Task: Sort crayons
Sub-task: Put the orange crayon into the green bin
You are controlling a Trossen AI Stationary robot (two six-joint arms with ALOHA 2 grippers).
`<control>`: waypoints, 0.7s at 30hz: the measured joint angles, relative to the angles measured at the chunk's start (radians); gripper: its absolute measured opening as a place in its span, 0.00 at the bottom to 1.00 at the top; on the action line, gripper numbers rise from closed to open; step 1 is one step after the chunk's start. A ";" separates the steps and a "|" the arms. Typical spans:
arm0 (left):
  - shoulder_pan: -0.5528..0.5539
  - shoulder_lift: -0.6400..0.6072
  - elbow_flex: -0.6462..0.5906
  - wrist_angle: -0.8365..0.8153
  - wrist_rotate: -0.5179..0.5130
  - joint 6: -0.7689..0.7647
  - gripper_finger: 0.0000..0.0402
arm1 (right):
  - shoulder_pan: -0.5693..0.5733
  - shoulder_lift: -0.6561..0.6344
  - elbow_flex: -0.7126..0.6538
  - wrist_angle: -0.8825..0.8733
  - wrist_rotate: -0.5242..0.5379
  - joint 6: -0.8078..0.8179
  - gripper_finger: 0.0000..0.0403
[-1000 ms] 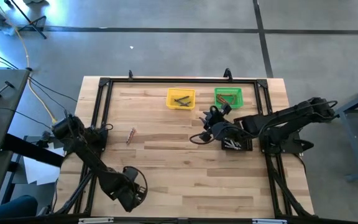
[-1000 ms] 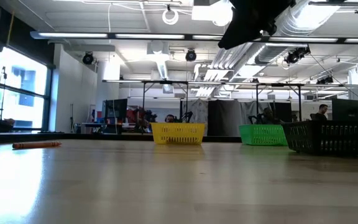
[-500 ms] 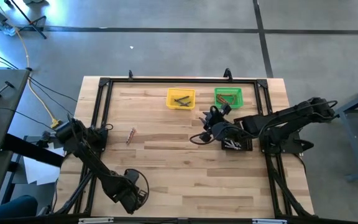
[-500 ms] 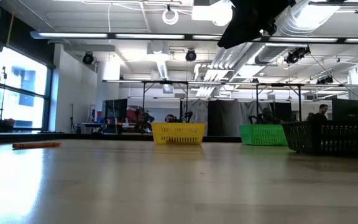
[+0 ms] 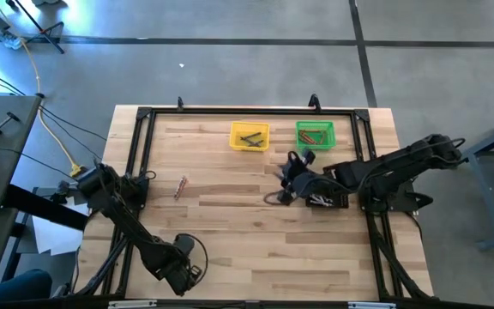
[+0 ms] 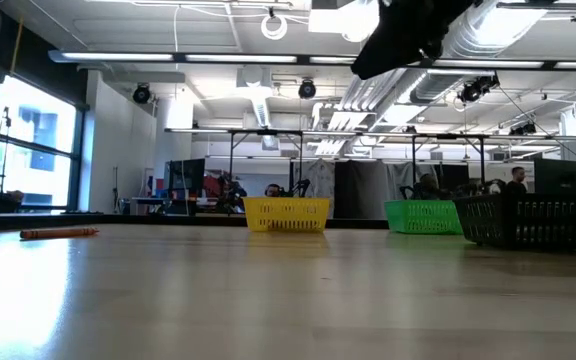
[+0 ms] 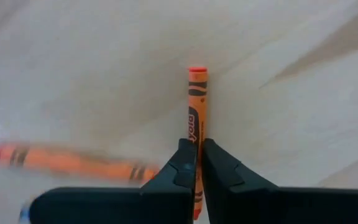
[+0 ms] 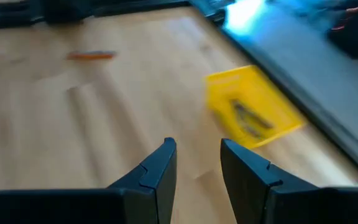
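My left gripper (image 7: 196,144) is over the table's near left part (image 5: 185,262) and is shut, empty, over an orange crayon (image 7: 197,99); in the high view its own body hides that crayon. A second orange crayon (image 7: 67,162) lies flat on the wood beside it. My right gripper (image 5: 292,166) hangs open above the table between the yellow bin (image 5: 250,136) and the black tray (image 5: 331,200), with nothing between its fingers (image 8: 160,165). The yellow bin holds dark crayons and the green bin (image 5: 316,133) holds orange-brown ones. Another orange crayon (image 5: 180,186) lies on the table's left half. My left gripper has nothing between its two fingers; the orange crayon is below them. Most of the stick reaches out past the fingertips to its flat end (image 7: 197,70). Whether it is clear of the wood I cannot tell.
The black ribbed tray stands at the right, partly under my right arm. The two small bins stand side by side at the far edge. A black frame (image 5: 230,112) runs around the table. Bare wood lies in the middle and near part (image 5: 273,249).
My left arm has come down a little. My right gripper has shifted slightly toward the near edge, still open.
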 joint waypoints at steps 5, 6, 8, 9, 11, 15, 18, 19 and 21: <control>0.080 -0.021 0.030 0.005 -0.087 0.262 0.00 | 0.107 0.000 -0.015 -0.038 -0.020 0.050 0.29; 0.100 -0.029 0.036 0.008 -0.101 0.322 0.00 | 0.132 0.000 -0.015 -0.051 -0.017 0.080 0.29; 0.146 -0.046 0.061 0.011 -0.139 0.447 0.00 | 0.183 0.000 -0.015 -0.080 0.003 0.147 0.29; 0.169 -0.050 0.076 0.019 -0.170 0.512 0.00 | 0.211 0.000 -0.015 -0.099 0.031 0.183 0.29; 0.207 -0.059 0.111 0.018 -0.240 0.638 0.00 | 0.265 0.000 -0.015 -0.130 0.112 0.257 0.29; 0.254 -0.061 0.188 0.060 -0.391 0.868 0.00 | 0.347 0.013 -0.015 -0.242 0.238 0.459 0.29; 0.280 -0.062 0.226 0.170 -0.492 1.052 0.00 | 0.390 0.047 -0.015 -0.303 0.356 0.592 0.29; 0.286 -0.062 0.235 0.198 -0.519 1.110 0.00 | 0.396 0.060 -0.015 -0.310 0.386 0.622 0.29; 0.299 -0.062 0.252 0.260 -0.548 1.211 0.00 | 0.407 0.082 -0.015 -0.319 0.432 0.652 0.29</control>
